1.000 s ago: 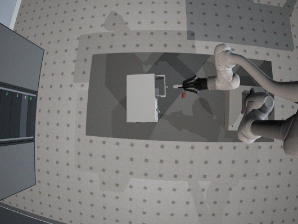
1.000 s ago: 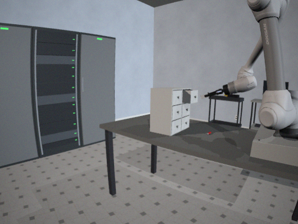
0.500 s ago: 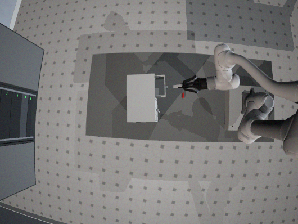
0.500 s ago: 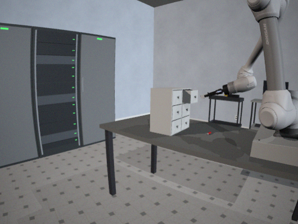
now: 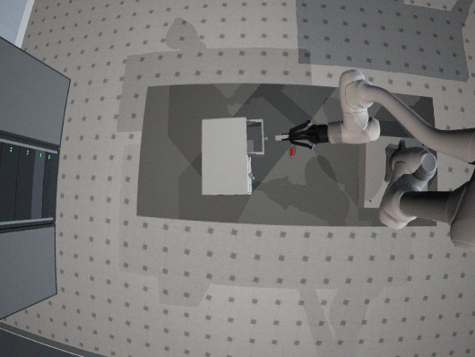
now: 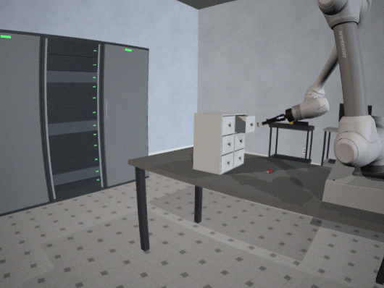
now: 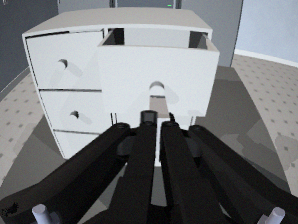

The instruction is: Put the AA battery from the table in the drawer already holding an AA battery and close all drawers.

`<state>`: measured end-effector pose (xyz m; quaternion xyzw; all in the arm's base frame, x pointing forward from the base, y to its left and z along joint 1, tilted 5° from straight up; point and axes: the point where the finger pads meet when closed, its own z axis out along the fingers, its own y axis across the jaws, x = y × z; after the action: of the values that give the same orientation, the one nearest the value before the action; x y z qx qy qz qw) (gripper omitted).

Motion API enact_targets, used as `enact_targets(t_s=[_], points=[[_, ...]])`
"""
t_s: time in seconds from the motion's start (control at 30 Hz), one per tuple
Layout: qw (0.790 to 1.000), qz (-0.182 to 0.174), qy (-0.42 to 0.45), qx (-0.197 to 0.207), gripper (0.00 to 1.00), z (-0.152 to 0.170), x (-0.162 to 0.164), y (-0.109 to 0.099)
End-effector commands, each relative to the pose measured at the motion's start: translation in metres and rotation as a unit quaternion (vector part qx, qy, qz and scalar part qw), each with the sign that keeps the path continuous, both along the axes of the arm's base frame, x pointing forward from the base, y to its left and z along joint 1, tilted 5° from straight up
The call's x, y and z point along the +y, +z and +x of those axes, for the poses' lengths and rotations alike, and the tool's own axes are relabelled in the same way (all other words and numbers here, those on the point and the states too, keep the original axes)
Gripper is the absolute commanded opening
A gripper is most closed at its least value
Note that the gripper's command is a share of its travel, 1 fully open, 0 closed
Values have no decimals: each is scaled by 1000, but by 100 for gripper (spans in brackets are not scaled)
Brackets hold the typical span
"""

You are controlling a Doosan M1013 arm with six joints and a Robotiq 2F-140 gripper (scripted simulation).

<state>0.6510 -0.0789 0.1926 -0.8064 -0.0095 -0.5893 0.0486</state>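
Red battery (image 5: 292, 152) lies on the table (image 5: 179, 197), near the chest (image 5: 224, 154) front, below the gripper (image 5: 280, 137). Fingers together, empty, just off the open top drawer (image 6: 249, 124) knob. Battery likely light, rigid, smooth, may roll; grip across its middle.

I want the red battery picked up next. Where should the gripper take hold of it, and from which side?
Grip the battery across its middle, coming straight down from above. It lies flat on the table, apart from the chest, so its round sides are free; set the fingers either side of its long axis.
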Motion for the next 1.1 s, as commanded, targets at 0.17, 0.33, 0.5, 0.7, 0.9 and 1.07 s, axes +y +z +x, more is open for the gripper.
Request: enact_targets(t_s=[0.17,0.33,0.5,0.7,0.9,1.07], points=[[1000,0,0,0,0,6,0,0],[1000,0,0,0,0,13,1,1],[1000,0,0,0,0,21,1,1],[1000,0,0,0,0,30,2,1],[1000,0,0,0,0,40,3,2],[1000,0,0,0,0,49,3,2]])
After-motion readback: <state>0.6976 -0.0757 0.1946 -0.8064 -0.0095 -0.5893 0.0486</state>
